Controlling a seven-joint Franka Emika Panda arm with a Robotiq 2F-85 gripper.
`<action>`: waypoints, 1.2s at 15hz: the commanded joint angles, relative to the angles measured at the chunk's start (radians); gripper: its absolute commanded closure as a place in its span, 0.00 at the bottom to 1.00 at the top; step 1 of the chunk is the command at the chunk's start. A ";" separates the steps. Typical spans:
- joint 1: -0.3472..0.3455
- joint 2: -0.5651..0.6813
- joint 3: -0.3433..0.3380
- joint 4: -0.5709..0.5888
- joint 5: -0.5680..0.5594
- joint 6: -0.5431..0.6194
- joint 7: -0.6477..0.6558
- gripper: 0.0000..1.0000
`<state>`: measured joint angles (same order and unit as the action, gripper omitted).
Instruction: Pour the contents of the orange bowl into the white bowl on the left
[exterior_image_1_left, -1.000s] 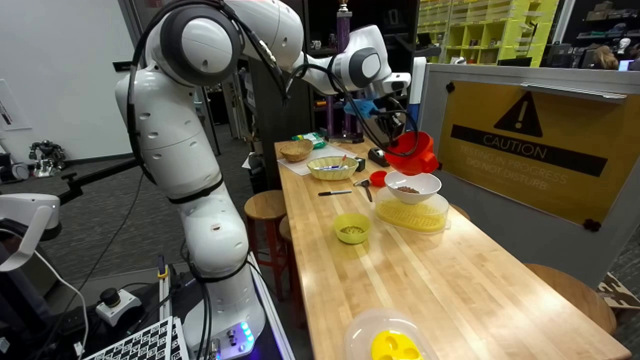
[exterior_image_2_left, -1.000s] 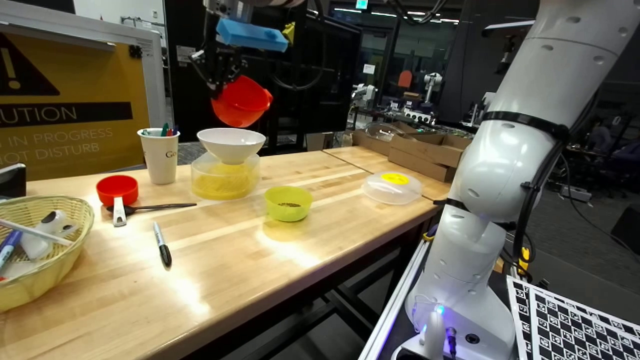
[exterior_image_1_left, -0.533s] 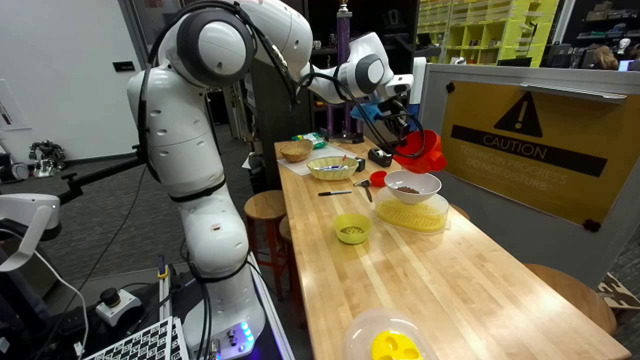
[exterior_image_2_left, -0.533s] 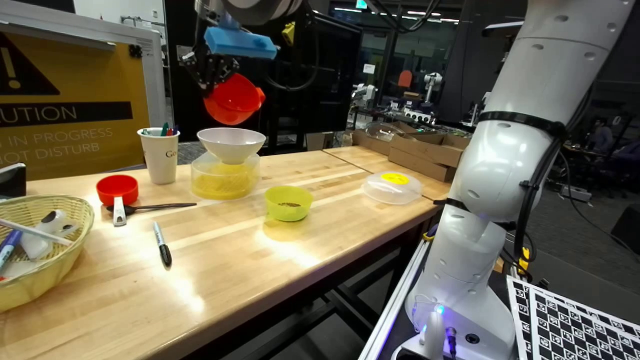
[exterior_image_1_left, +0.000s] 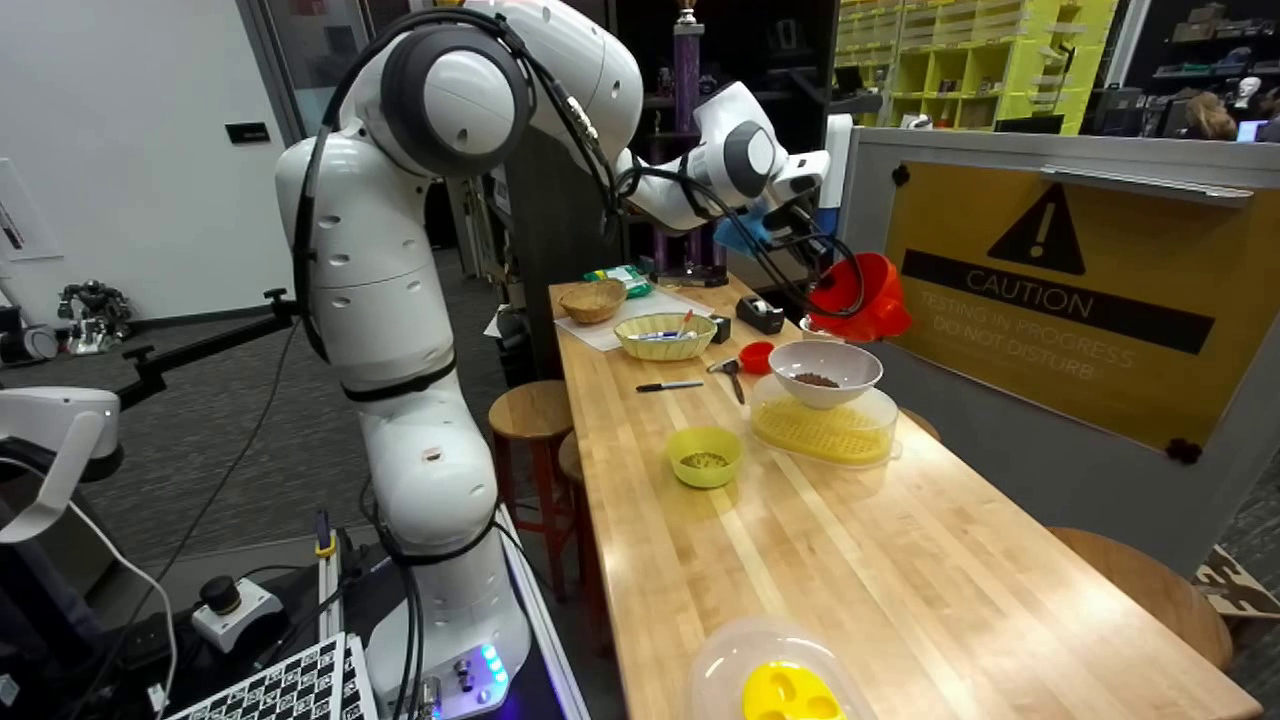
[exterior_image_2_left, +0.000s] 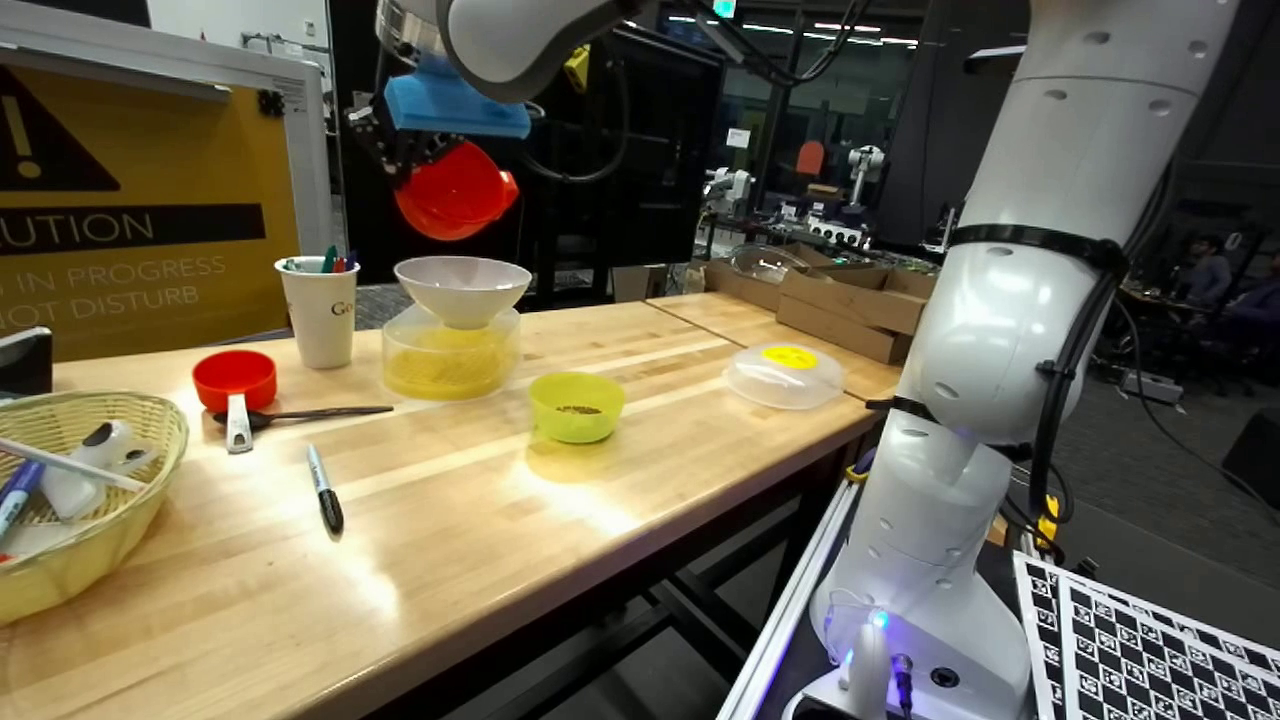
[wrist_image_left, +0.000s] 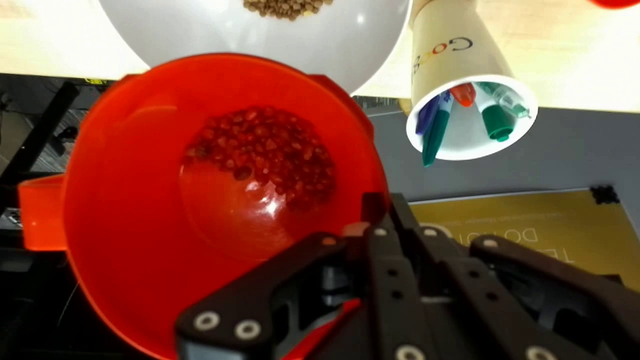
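There's decent open surface (exterior_image_2_left: 440, 560) from the yellow-green bowl (exterior_image_2_left: 570, 430) to the robot-side edge, and toward the far edge the pincer (wrist_image_left: 388, 212) has the orange bowl (wrist_image_left: 120, 175), reddish bits (wrist_image_left: 265, 142) inside, pinched by its rim, tilted up higher than the white bowl (exterior_image_2_left: 462, 298) and its brown bits (wrist_image_left: 286, 7).

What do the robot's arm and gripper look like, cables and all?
The arm is white with smooth, rounded segments, dark grey rings around white joint caps, black cables along it, and blue lights at its base. A light blue block sits near the wrist. The gripper is black, with jointed links and pale round fasteners.
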<state>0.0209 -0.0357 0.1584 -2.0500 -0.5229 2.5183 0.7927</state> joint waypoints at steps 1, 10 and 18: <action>0.009 0.013 -0.022 0.031 -0.152 0.045 0.165 0.99; -0.008 0.008 -0.017 0.020 -0.586 0.058 0.629 0.99; 0.016 -0.003 0.018 -0.089 -1.048 -0.034 1.106 0.99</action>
<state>0.0219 -0.0159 0.1592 -2.0945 -1.4491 2.5436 1.7603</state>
